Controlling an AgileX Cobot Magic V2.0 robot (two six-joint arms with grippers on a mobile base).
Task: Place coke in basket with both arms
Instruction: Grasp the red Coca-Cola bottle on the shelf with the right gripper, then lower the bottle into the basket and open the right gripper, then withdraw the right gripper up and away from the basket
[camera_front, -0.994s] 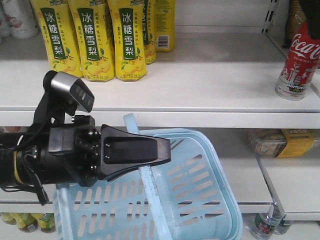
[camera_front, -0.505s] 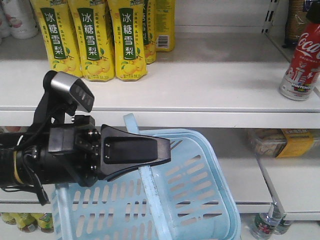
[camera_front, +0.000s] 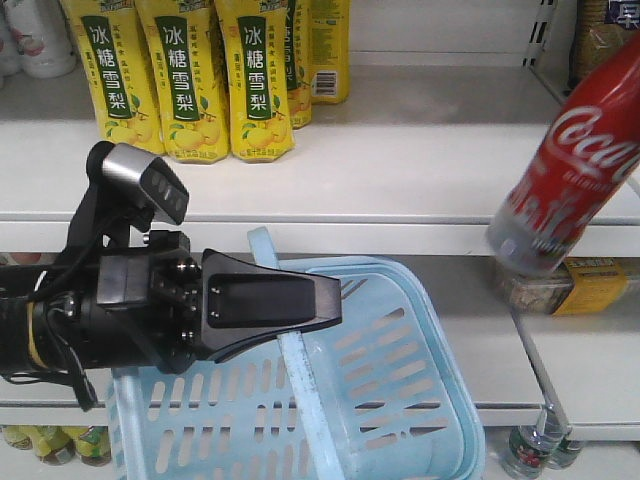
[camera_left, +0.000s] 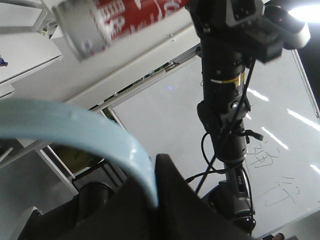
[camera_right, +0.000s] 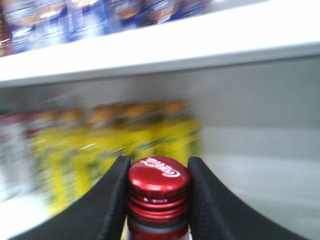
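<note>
- Left gripper: clamped on the handle of the basket, which hangs tilted.
- Right gripper: pinching the coke, apparently just under the cap; the view is blurred.
- Coke: airborne and tilted, up and right of the basket, well apart from it.
- Shelf: behind.
- Risks: the thin neck grip lets the bottle swing or slip; its base may clip the shelf edge; the tilted basket may shed it.
</note>
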